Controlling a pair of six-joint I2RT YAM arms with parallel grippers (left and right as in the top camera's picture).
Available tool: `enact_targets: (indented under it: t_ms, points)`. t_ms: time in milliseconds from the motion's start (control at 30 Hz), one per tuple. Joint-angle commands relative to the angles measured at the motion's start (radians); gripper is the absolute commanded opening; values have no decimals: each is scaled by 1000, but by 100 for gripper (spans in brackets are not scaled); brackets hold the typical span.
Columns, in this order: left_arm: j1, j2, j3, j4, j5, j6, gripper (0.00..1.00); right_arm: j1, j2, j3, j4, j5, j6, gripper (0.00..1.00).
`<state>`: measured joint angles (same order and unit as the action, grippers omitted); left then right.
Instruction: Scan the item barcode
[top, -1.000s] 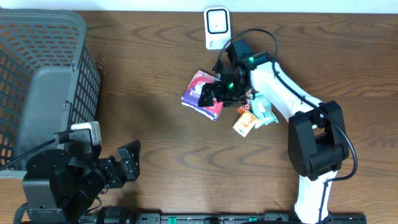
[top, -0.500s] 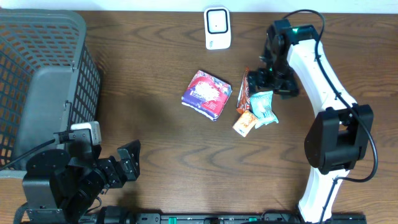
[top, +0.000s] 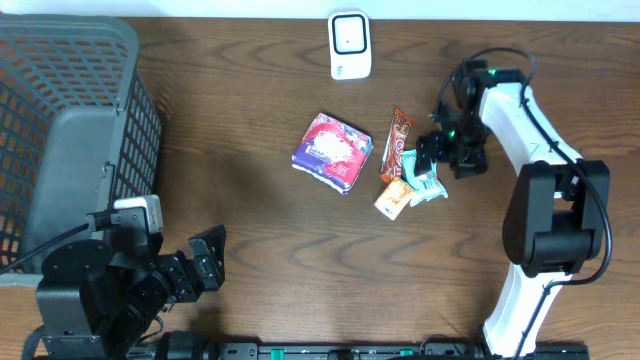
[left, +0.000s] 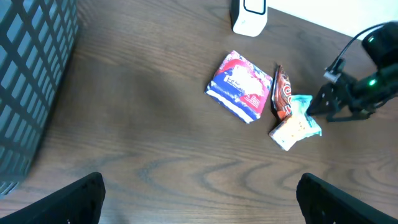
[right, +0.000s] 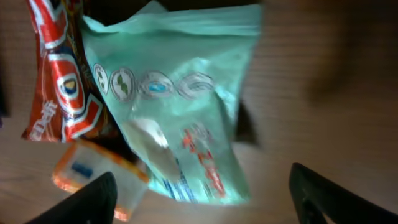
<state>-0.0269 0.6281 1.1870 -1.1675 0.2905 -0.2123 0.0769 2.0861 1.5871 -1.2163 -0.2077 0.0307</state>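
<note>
hovering low over the snack pile, the right gripper (right: 200, 190) stands with jaws spread either side of the teal packet (right: 174, 112), not clamped on it. the packet lies flat on the table (top: 230, 220), touching the red bar (top: 399, 140) and the orange packet (top: 394, 198). step in hand, by my reading: picking an item for the scanner (top: 350, 44), well apart at the far edge. next move calls for closing on the teal packet alone, then turning its barcode to the scanner face. left gripper (left: 199, 205) idle, jaws wide, empty. no barcode visible on any wrapper; print blurred in the right wrist view, finger ends visible in the lower corners of the frame.
</note>
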Motion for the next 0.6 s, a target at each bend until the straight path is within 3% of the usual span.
enact_targets:
  t_ms: [0,100,233,300,367,567]
  points:
    - [4,0,15,0,15,2,98,2,2,-63,39,-73,-55,73]
    - [4,1,15,1,15,2,98,2,2,-119,91,-114,-55,59]
    - [4,1,15,1,15,2,98,3,2,-164,133,-150,-55,51]
    - [4,1,15,0,15,2,98,3,2,-168,133,-179,-55,34]
    - [4,1,15,0,15,2,98,3,0,-163,121,-195,-54,1]
    - [4,1,15,0,15,2,98,-2,0,-45,-11,-85,18,1]
